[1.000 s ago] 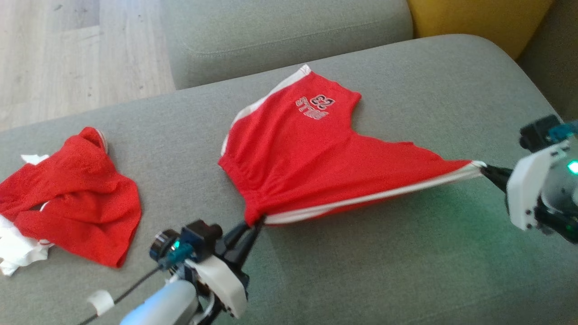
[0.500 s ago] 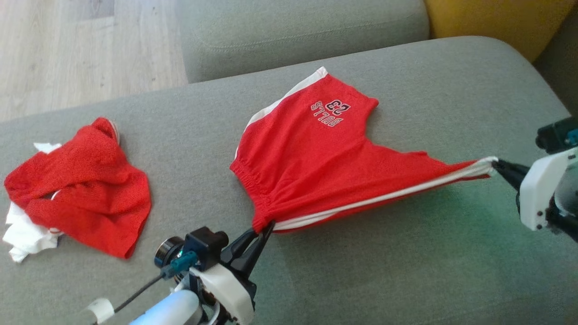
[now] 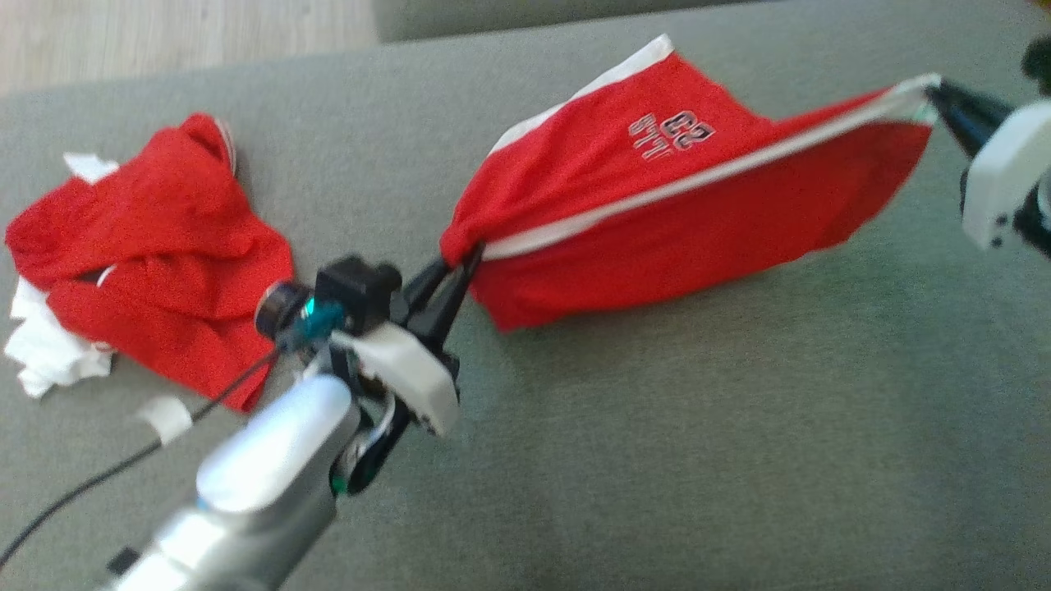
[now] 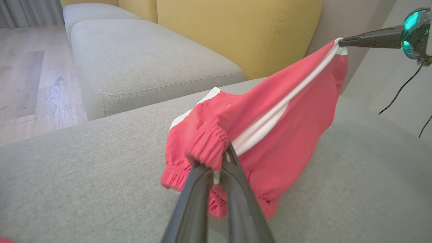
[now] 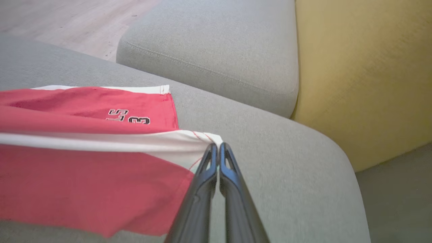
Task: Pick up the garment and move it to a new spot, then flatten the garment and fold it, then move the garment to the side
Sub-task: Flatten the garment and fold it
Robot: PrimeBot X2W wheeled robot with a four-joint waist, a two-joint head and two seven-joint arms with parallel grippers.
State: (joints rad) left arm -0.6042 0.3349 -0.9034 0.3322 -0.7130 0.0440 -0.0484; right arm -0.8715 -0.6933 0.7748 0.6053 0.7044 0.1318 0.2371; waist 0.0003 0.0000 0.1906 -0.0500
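A pair of red shorts with a white side stripe and a "23" print hangs stretched between my two grippers above the grey sofa cushion. My left gripper is shut on the elastic waistband corner. My right gripper is shut on the white hem corner. The near half of the shorts droops off the cushion, and the far leg with the print still lies on it.
A crumpled red and white garment lies at the left of the cushion. A second grey cushion and a yellow backrest stand behind. Wooden floor lies beyond the sofa's far edge.
Both grippers have moved the stretched edge of the shorts across the cushion, so the near half now hangs in the air. The head camera has tilted, shifting the whole picture.
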